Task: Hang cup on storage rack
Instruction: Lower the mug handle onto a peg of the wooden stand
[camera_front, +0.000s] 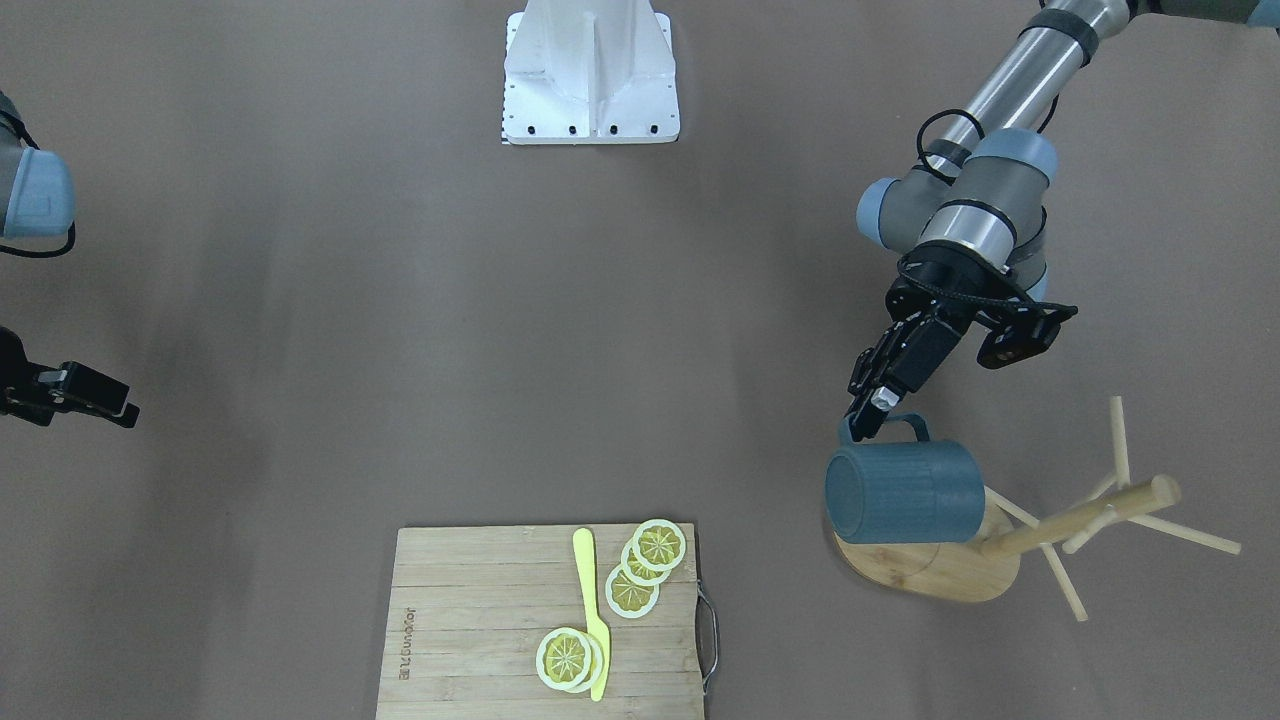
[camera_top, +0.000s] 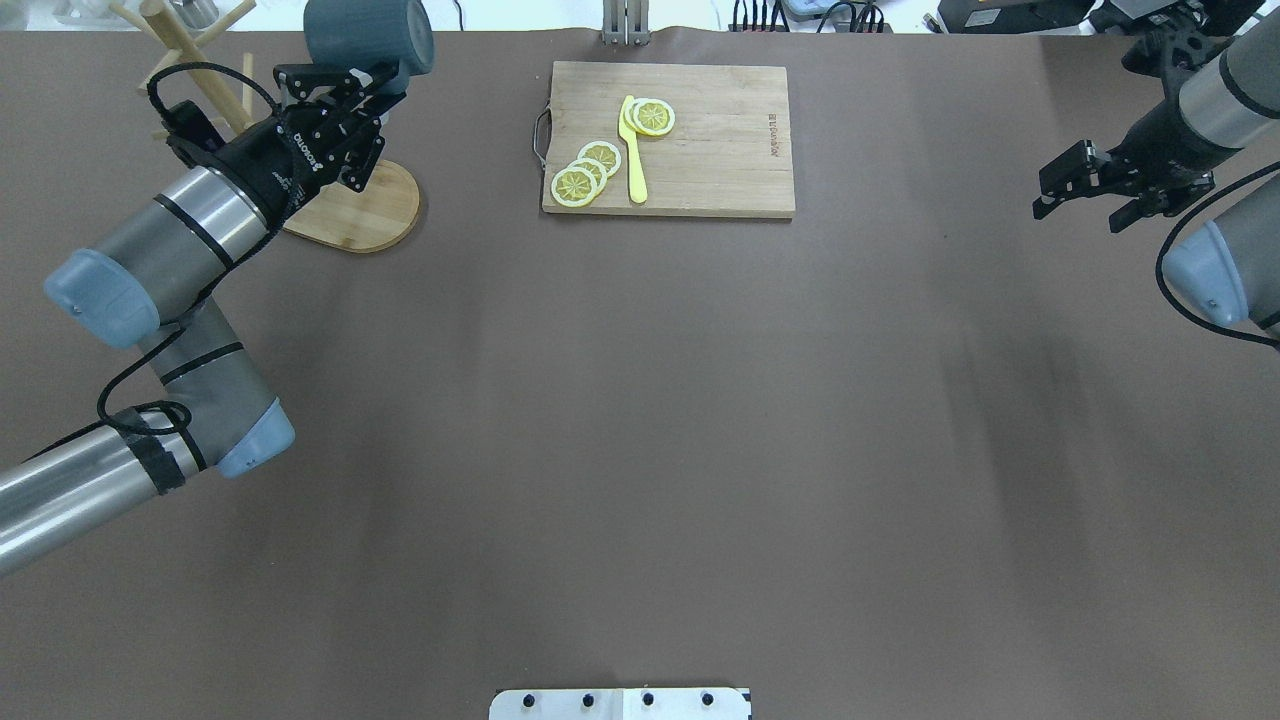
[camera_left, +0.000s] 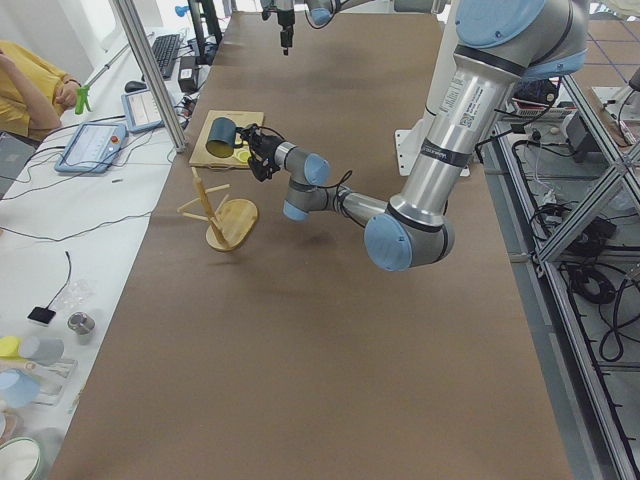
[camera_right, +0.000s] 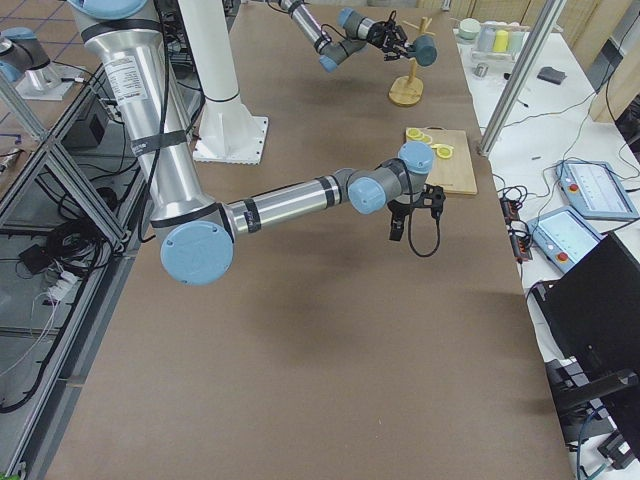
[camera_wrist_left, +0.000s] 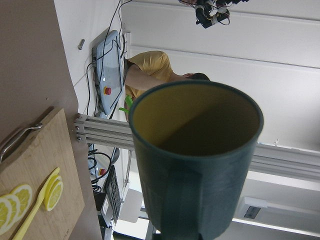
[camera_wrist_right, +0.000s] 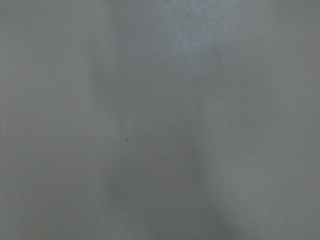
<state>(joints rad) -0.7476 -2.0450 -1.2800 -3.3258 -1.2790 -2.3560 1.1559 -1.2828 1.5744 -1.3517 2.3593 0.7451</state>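
My left gripper (camera_front: 868, 420) (camera_top: 372, 88) is shut on the loop handle of the dark slate-blue cup (camera_front: 905, 492) (camera_top: 368, 35). The cup lies on its side in the air. Its yellow-green inside shows in the middle of the left wrist view (camera_wrist_left: 200, 120). The wooden storage rack (camera_front: 1080, 520) (camera_top: 190, 45) stands on its oval base (camera_front: 930, 575) (camera_top: 365, 205) beside the cup. In the exterior left view the cup (camera_left: 220, 135) hangs higher than the rack (camera_left: 212, 200) and apart from its pegs. My right gripper (camera_top: 1150, 205) (camera_right: 398, 232) points down over bare table far away; it is wide open.
A slatted cutting board (camera_front: 480, 620) (camera_top: 720, 150) with lemon slices (camera_front: 645, 565) and a yellow knife (camera_front: 592, 610) lies mid-table at the far edge. The white robot base (camera_front: 590, 90) is opposite. An operator in yellow (camera_left: 30, 90) sits past the table edge.
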